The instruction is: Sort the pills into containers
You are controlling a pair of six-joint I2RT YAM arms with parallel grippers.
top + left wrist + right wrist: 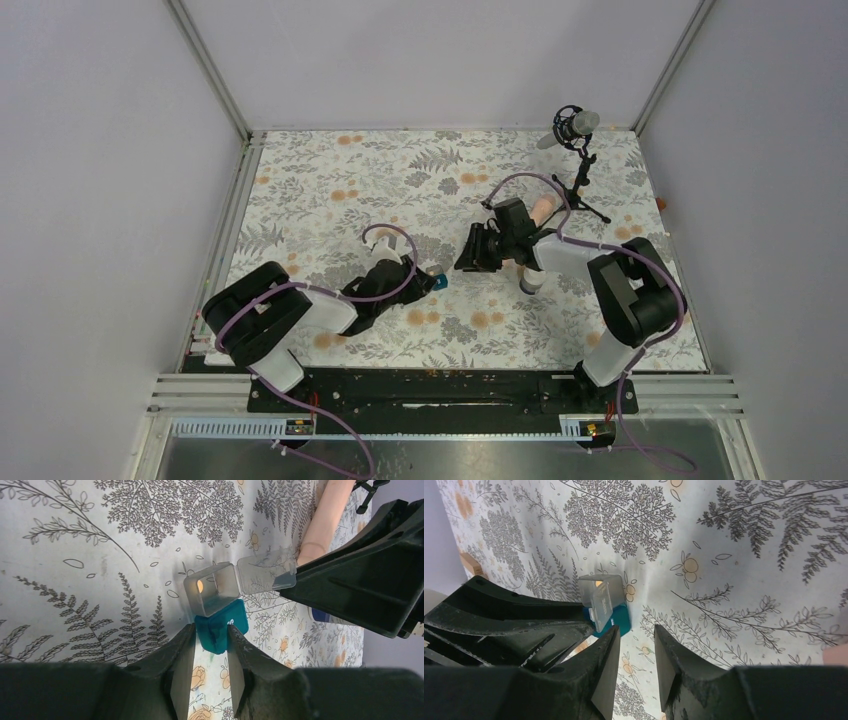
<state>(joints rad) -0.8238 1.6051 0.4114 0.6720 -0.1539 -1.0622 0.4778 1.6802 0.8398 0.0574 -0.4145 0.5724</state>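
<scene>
The teal box [235, 620] lay on the tabletop [75, 595], grasped at its base by the left end effector [211, 631]. Its clear lid [265, 572] was swung open. The right end effector [636, 630] was held released just beside that lid, with nothing between its fingers.

No legible text, faint white mark [232, 622] on teal box [220, 630] unreadable

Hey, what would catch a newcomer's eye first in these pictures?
The tiny teal box, clear lid flipped open, pinched in the left hand near the middle, the right hand open close by. Then the black microphone on its tripod at the far right of the floral tablecloth.
</scene>
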